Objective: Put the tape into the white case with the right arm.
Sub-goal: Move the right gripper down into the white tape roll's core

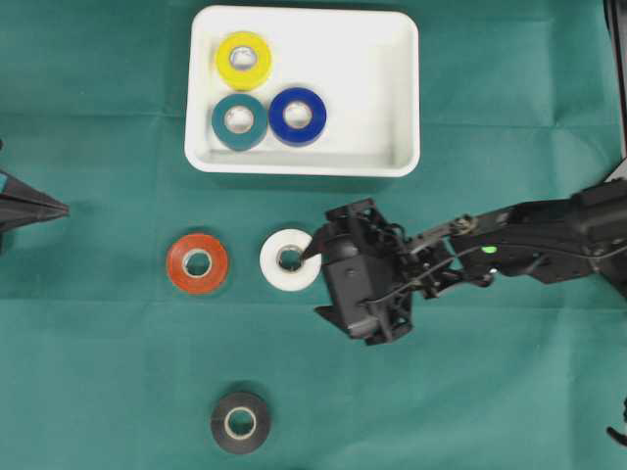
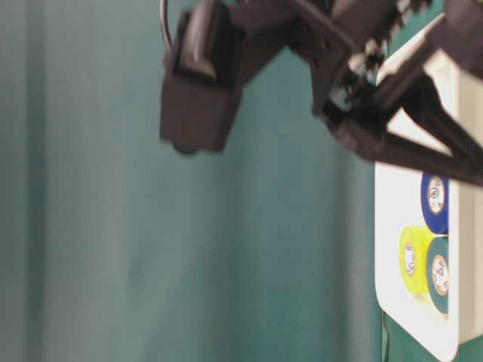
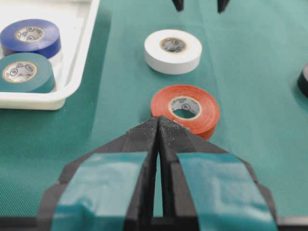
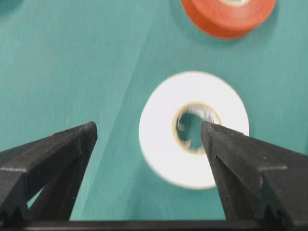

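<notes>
Overhead cam straight down on green cloth worktop (image 1: 98, 372). Table-level cam low, close, blurred. Left wrist cam faces across past own pincer (image 3: 158, 126). Right wrist cam close above flat white tape roll (image 4: 192, 129), shared with overhead and left wrist.

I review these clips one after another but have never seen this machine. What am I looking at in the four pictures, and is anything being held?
Two robot arms work over a green cloth. One picture looks down from above, one from table height, blurred, and one from a camera on each wrist. The black right gripper has its jaws open above the white tape roll, holding nothing yet. The left gripper with light-blue bands is shut and empty. The shallow white plastic case already contains yellow, teal and blue rolls. An orange roll and a black roll lie loose on the cloth.
</notes>
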